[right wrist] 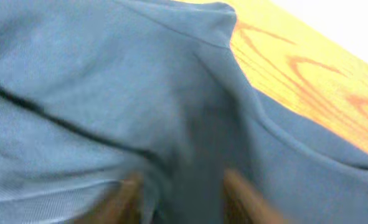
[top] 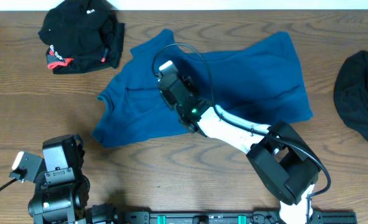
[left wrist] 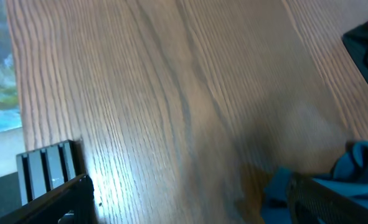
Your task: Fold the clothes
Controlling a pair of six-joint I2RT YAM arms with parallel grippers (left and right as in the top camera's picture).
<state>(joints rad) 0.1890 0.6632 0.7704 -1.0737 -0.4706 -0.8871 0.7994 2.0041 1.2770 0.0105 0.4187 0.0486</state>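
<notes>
The teal-blue shirt [top: 246, 81] lies spread and rumpled across the middle of the table. My right gripper [top: 164, 73] is above its upper left part. In the right wrist view its fingers [right wrist: 129, 198] stand apart, open, with a raised ridge of the teal cloth [right wrist: 190, 143] below them. A black garment with red-and-white trim [top: 81, 34] lies bunched at the far left. A plain dark garment [top: 361, 93] sits at the right edge. My left gripper [left wrist: 190, 208] hangs open over bare wood near the shirt's corner [left wrist: 358, 165], holding nothing.
The left arm's base [top: 59, 180] stands at the front left of the wooden table [top: 34, 112]. The right arm [top: 277, 162] reaches from the front right over the shirt. A cable [top: 196, 59] loops above the right wrist.
</notes>
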